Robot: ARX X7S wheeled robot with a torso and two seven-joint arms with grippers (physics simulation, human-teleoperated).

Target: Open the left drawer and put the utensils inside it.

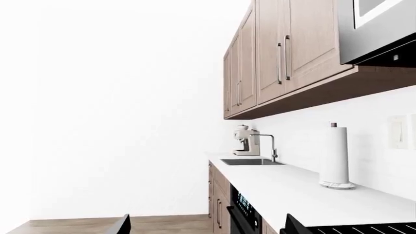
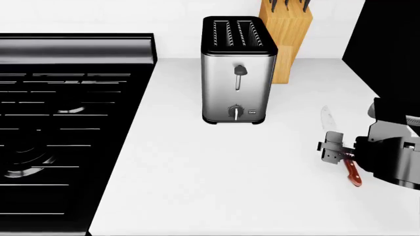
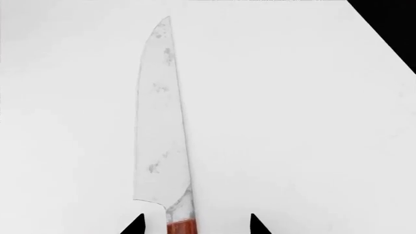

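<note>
Nearest in the head view, at the right edge, the right pincer [image 2: 336,150] is seen low over the white bench [image 2: 217,172], its arm cut off by the frame. The knife [image 2: 351,173] lies flat on the bench beneath it: the reddish-brown handle shows towards the near side, while the pale blade is faint against the white surface and partly hidden by the pincer. In the right wrist view the two dark fingertips [image 3: 134,225] are set one on each side of the knife [image 3: 161,131] at the handle's start, with white gaps between each tip and the handle, so the pincer is released and nothing is grasped. Only the top of the handle is shown there; the rest is cut off.

Further back, a steel toaster [image 2: 237,71] is stood on the bench, and behind it a wooden knife block [image 2: 287,37] is partly covered by the toaster and cropped at the top. A black stove [image 2: 59,128] fills the left side.

The left pincer [image 1: 201,228] is barely shown in its wrist view, only two dark tips at the frame edge, so its state cannot be told. Beyond it a paper towel roll [image 1: 335,155], a sink [image 1: 250,161] and a coffee machine [image 1: 246,141] are seen along the bench
</note>
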